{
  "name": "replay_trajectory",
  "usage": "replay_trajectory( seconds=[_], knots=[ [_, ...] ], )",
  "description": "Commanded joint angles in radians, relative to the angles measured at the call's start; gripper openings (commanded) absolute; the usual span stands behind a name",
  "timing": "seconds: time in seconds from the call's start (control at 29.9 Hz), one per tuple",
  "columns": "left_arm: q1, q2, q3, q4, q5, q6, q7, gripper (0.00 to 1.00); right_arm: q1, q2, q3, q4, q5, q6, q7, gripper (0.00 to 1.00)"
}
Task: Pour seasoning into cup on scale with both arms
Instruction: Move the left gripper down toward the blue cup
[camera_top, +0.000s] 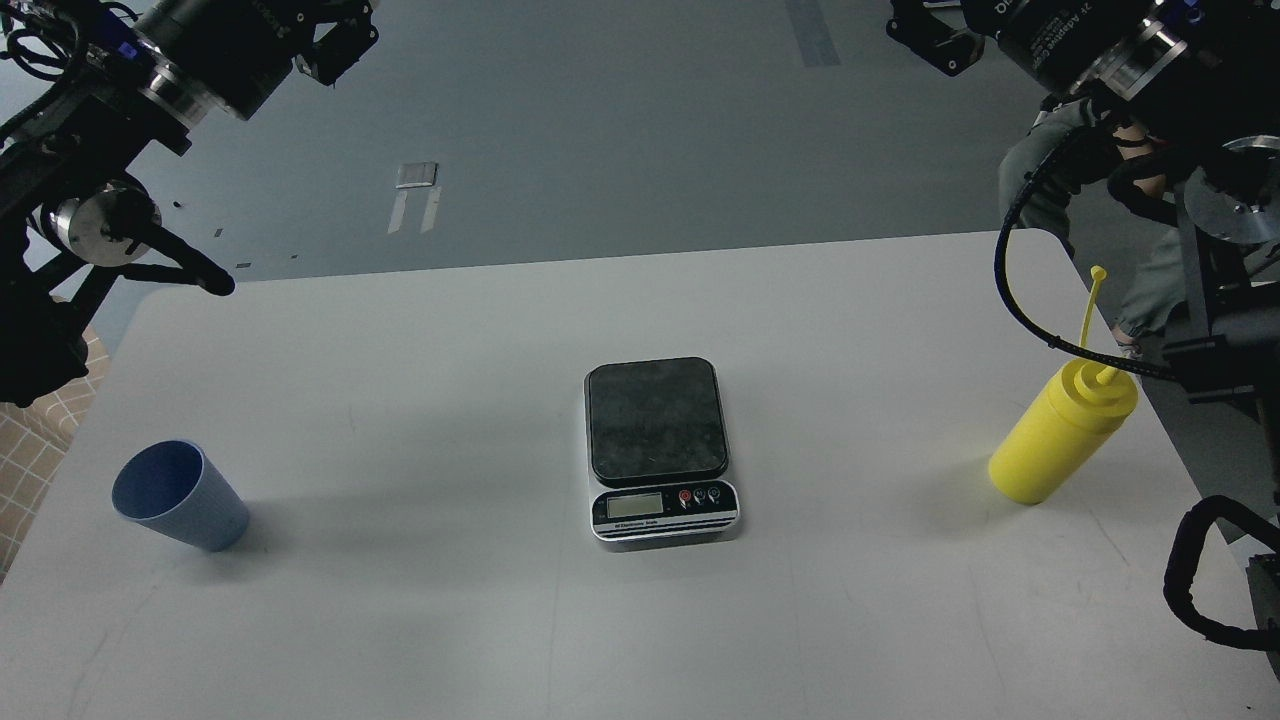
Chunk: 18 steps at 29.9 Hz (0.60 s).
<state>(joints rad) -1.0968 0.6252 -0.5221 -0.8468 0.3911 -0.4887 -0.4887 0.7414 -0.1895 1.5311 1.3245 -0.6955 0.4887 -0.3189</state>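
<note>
The light-blue ribbed cup (180, 496) stands by itself on the white table (420, 620), near the left edge. At the table's middle sits the scale (660, 450), its dark plate bare and its display facing me. The yellow seasoning bottle (1060, 432) stands upright near the right edge, with its cap strap sticking up. My left gripper (338, 42) hangs high at the top left, far from the cup. At the top right, my right gripper (928, 38) is just as high, well away from the bottle. Both are dark and partly cut off by the frame, and neither holds anything I can see.
A black cable (1020, 300) from my right arm loops down in front of the bottle's top. Grey floor lies beyond the table's far edge. A person's legs (1050, 180) show off the table at the right rear.
</note>
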Motion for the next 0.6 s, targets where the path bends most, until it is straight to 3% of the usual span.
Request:
replay_trajectory(
  seconds=[0.0, 0.57],
  knots=[
    [-0.012, -0.018, -0.024, -0.005, 0.000, 0.000, 0.000, 0.98, 0.001, -0.001, 0.000, -0.002, -0.001, 0.000, 0.000, 1.00],
    [-0.018, -0.110, -0.071, -0.011, -0.006, 0.009, 0.000, 0.98, -0.016, 0.005, 0.078, -0.007, 0.002, 0.000, 0.001, 1.00]
  ],
)
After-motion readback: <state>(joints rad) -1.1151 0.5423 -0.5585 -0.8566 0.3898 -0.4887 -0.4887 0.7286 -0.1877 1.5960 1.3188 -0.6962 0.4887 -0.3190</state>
